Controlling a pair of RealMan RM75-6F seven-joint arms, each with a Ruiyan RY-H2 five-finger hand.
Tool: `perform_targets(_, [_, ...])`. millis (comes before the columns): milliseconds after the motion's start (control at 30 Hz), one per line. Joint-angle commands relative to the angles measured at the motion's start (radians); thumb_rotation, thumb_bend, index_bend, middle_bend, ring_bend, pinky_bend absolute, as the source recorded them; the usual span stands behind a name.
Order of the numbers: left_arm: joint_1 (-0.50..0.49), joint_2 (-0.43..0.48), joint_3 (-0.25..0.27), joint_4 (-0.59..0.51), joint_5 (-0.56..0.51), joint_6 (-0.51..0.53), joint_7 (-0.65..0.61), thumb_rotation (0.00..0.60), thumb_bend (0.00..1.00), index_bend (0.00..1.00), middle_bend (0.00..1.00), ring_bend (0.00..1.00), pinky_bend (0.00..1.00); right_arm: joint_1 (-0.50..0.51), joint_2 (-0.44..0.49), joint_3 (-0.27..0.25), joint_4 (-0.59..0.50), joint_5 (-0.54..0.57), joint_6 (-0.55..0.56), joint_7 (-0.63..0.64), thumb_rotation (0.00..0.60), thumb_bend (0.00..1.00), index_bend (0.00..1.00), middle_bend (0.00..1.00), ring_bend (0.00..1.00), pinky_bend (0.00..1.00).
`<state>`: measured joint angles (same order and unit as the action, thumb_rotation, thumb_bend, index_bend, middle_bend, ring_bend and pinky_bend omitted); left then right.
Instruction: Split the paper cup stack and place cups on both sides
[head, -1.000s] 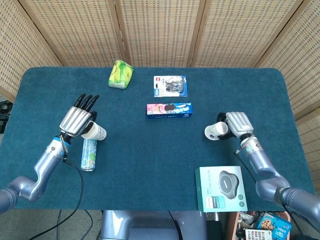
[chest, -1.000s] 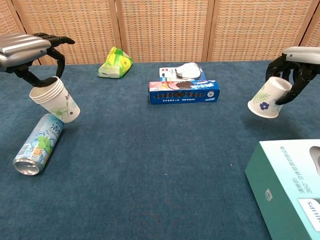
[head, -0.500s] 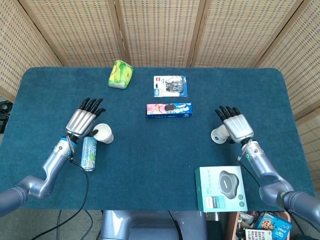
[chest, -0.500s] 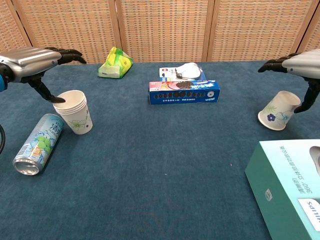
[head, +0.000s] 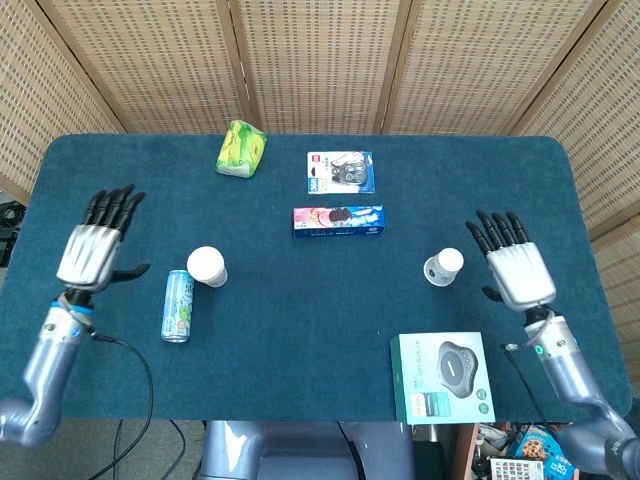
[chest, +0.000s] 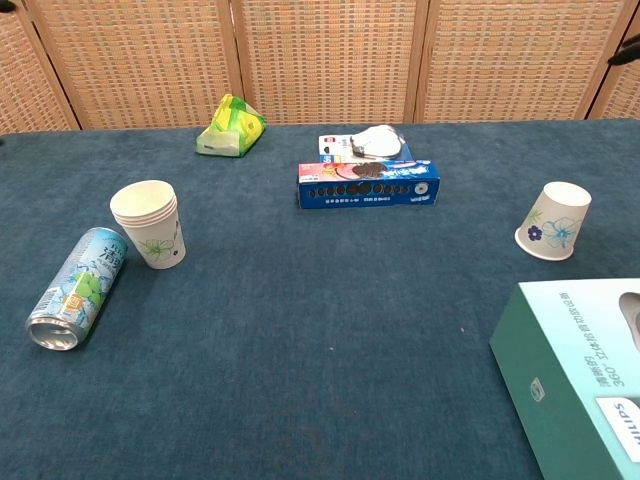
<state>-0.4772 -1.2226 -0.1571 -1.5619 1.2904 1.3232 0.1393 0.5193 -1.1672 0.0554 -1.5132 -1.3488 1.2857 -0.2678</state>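
Note:
A small stack of white paper cups (head: 207, 266) (chest: 150, 223) with a green flower print stands upright, mouth up, on the left of the blue table. A single paper cup (head: 443, 266) (chest: 555, 221) with a blue flower stands upside down on the right. My left hand (head: 96, 243) hovers well to the left of the stack, fingers spread, holding nothing. My right hand (head: 514, 263) is raised to the right of the single cup, fingers apart and empty. Only fingertips show at the edges of the chest view.
A drink can (head: 178, 305) (chest: 74, 288) lies beside the stack. A blue biscuit box (head: 338, 219) (chest: 367, 183) and a blister pack (head: 340, 172) sit mid-table, a green-yellow packet (head: 241, 148) at the back. A teal box (head: 441, 377) (chest: 580, 370) lies at the front right.
Both hands let go of their cups and drew away outward, almost leaving the chest view. The stack now stands on the left and the single cup upside down on the right.

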Motion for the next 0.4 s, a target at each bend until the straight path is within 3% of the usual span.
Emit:
perform_targets(33, [0.176, 0.124, 0.053, -0.155, 0.003, 0.178, -0.041, 0.6, 0.16, 0.0, 0.0, 0.0, 0.0, -0.128, 0.023, -0.057, 0.07, -0.152, 0.188, 0.157, 0.6, 0.0, 0.0, 0.0, 0.0, 0.0])
perform_targets(167, [0.271, 0.175, 0.102, -0.225, 0.006, 0.248, -0.052, 0.6, 0.16, 0.0, 0.0, 0.0, 0.0, -0.209, -0.014, -0.068, 0.138, -0.184, 0.31, 0.209, 0.6, 0.0, 0.0, 0.0, 0.0, 0.0])
perform_targets(400, [0.334, 0.142, 0.134, -0.203, 0.044, 0.296, -0.071, 0.6, 0.16, 0.0, 0.0, 0.0, 0.0, -0.293, -0.061, -0.087, 0.214, -0.225, 0.41, 0.293, 0.6, 0.0, 0.0, 0.0, 0.0, 0.0])
